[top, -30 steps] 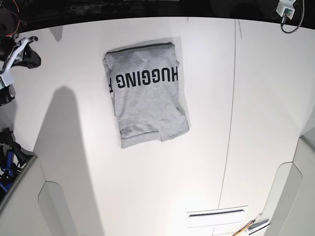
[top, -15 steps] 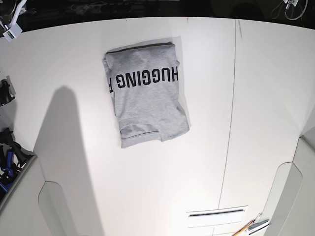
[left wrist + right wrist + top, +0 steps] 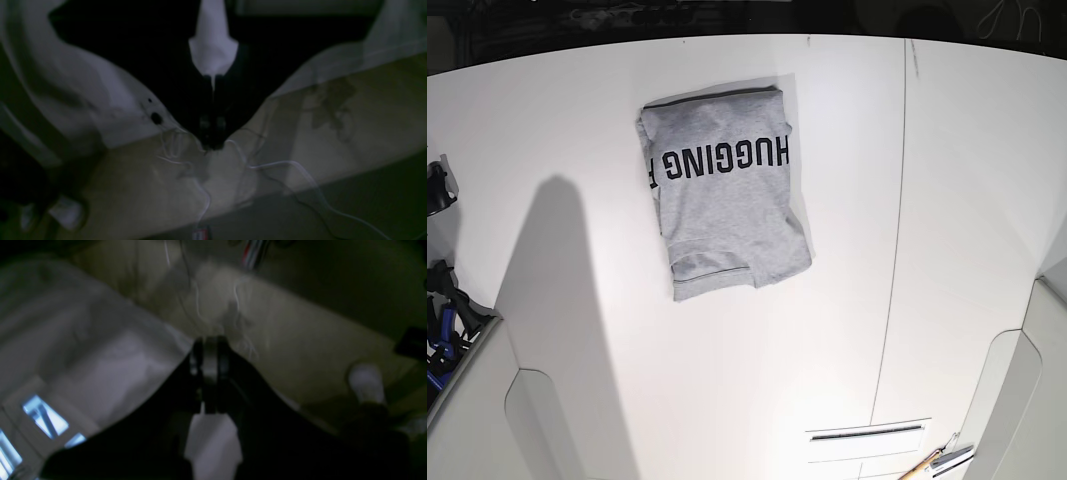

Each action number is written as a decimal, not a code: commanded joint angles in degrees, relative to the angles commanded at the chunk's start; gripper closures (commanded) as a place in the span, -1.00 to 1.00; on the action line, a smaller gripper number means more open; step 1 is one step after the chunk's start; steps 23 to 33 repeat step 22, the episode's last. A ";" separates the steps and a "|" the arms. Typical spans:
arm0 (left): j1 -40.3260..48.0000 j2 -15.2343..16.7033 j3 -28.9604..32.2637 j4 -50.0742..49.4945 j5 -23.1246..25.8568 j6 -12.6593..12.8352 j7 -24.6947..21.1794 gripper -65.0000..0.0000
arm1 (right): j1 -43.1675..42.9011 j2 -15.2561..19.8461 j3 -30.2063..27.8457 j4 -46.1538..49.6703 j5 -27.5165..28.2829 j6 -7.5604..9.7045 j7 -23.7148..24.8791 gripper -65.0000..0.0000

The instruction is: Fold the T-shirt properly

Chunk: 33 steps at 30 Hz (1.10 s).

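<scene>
Fabric is lying folded into a compact rectangle on the white table (image 3: 907,250), in the far-left part of the base view: the T-shirt (image 3: 722,200) is resting flat with its black "HUGGING" lettering (image 3: 717,158) facing up and running across its far half, reading upside down from this side. A folded hem edge is showing along its near end, and a dark band is showing along its far edge. A thin seam (image 3: 895,230) in the table is running from far to near, to the right of the shirt and well apart from it. A broad grey shadow (image 3: 567,330) is falling across the table on the left, near the shirt's left side.

Neither arm is appearing in the base view, so both grippers are sitting well away from the T-shirt, off the table surface. In the left wrist view, dim and blurred, the left gripper (image 3: 212,133) is showing its dark fingers pressed together at the tips, holding nothing. In the right wrist view, just as dark, the right gripper (image 3: 209,353) is likewise showing its fingers closed against each other with nothing between them. No part of the shirt is showing in either wrist view.
</scene>
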 joint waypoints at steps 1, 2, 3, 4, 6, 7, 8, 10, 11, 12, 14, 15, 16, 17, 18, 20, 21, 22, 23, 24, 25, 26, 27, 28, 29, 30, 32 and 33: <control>-1.27 0.02 1.64 -2.49 0.00 -0.02 -1.66 1.00 | -0.02 0.00 -2.47 -1.27 -1.31 0.00 1.64 1.00; -2.49 0.02 3.28 -5.16 0.26 0.02 -4.33 1.00 | 0.00 0.00 -4.79 -2.58 -2.43 0.00 3.50 1.00; -3.72 0.04 4.74 -7.98 1.46 0.33 -7.48 1.00 | 0.11 -0.02 -6.91 -3.91 -3.96 0.00 5.70 1.00; -5.01 0.02 6.32 -10.80 2.64 1.14 -10.69 1.00 | 0.66 -0.02 -8.94 -5.22 -5.79 0.00 7.45 1.00; -8.59 0.04 9.57 -16.15 5.84 4.37 -14.58 1.00 | 2.80 -0.02 -12.79 -8.31 -9.86 0.00 9.25 1.00; -10.58 0.04 11.19 -18.78 6.36 6.27 -14.82 1.00 | 4.11 -0.02 -14.51 -10.16 -11.65 0.00 10.19 1.00; -12.57 0.04 12.87 -21.44 6.45 8.09 -14.80 1.00 | 5.51 -0.04 -16.11 -12.20 -13.46 -0.02 11.47 1.00; -16.09 0.04 16.28 -26.47 6.45 11.39 -14.80 1.00 | 8.24 -0.37 -18.82 -16.65 -15.89 -0.04 12.33 1.00; -17.68 0.07 18.08 -28.83 6.45 12.83 -14.78 1.00 | 9.66 -0.68 -19.91 -18.93 -16.46 -0.02 12.33 1.00; -19.28 0.07 19.80 -30.97 6.45 14.32 -14.80 1.00 | 11.06 -1.18 -20.70 -21.05 -17.00 -0.02 12.33 1.00; -22.29 0.09 22.95 -34.34 6.43 16.44 -14.82 1.00 | 13.75 -2.25 -21.62 -24.94 -17.20 -0.02 12.31 1.00; -23.69 0.11 24.39 -35.58 6.43 17.22 -14.82 1.00 | 14.95 -2.80 -21.68 -26.56 -17.20 -0.02 12.31 1.00; -24.72 0.26 25.66 -36.46 6.43 17.57 -14.82 1.00 | 15.96 -3.32 -21.68 -27.96 -17.18 -0.02 12.31 1.00; -25.64 0.52 26.75 -37.09 6.45 17.55 -14.82 1.00 | 16.79 -3.74 -21.68 -29.03 -17.18 -0.02 12.31 1.00; -26.34 0.94 27.47 -37.48 6.45 17.55 -14.82 1.00 | 17.49 -4.02 -21.68 -29.73 -17.16 -0.02 12.31 1.00; -27.10 2.01 27.91 -37.75 6.45 17.53 -14.82 1.00 | 18.45 -4.17 -21.68 -30.10 -17.14 -0.02 12.31 1.00; -27.34 2.51 27.89 -37.73 6.43 17.55 -14.80 1.00 | 18.91 -4.15 -21.68 -30.10 -17.16 -0.02 12.31 1.00; -27.50 2.97 27.89 -37.73 6.43 17.53 -14.82 1.00 | 19.19 -4.15 -21.68 -30.05 -17.14 -0.02 12.31 1.00; -27.50 2.97 27.89 -37.73 6.43 17.53 -14.82 1.00 | 19.19 -4.15 -21.68 -30.05 -17.14 -0.02 12.31 1.00; -27.50 2.97 27.89 -37.73 6.43 17.53 -14.82 1.00 | 19.19 -4.15 -21.68 -30.05 -17.14 -0.02 12.31 1.00; -27.50 2.97 27.89 -37.73 6.43 17.53 -14.82 1.00 | 19.19 -4.15 -21.68 -30.05 -17.14 -0.02 12.31 1.00; -27.50 2.97 27.89 -37.73 6.43 17.53 -14.82 1.00 | 19.19 -4.15 -21.68 -30.05 -17.14 -0.02 12.31 1.00; -27.50 2.97 27.89 -37.73 6.43 17.53 -14.82 1.00 | 19.19 -4.15 -21.68 -30.05 -17.14 -0.02 12.31 1.00; -27.50 2.97 27.89 -37.73 6.43 17.53 -14.82 1.00 | 19.19 -4.15 -21.68 -30.05 -17.14 -0.02 12.31 1.00; -27.50 2.97 27.89 -37.73 6.43 17.53 -14.82 1.00 | 19.19 -4.15 -21.68 -30.05 -17.14 -0.02 12.31 1.00; -27.50 2.97 27.89 -37.73 6.43 17.53 -14.82 1.00 | 19.19 -4.15 -21.68 -30.05 -17.14 -0.02 12.31 1.00; -27.50 2.97 27.89 -37.73 6.43 17.53 -14.82 1.00 | 19.19 -4.15 -21.68 -30.05 -17.14 -0.02 12.31 1.00; -27.50 2.97 27.89 -37.73 6.43 17.53 -14.82 1.00 | 19.19 -4.15 -21.68 -30.05 -17.14 -0.02 12.31 1.00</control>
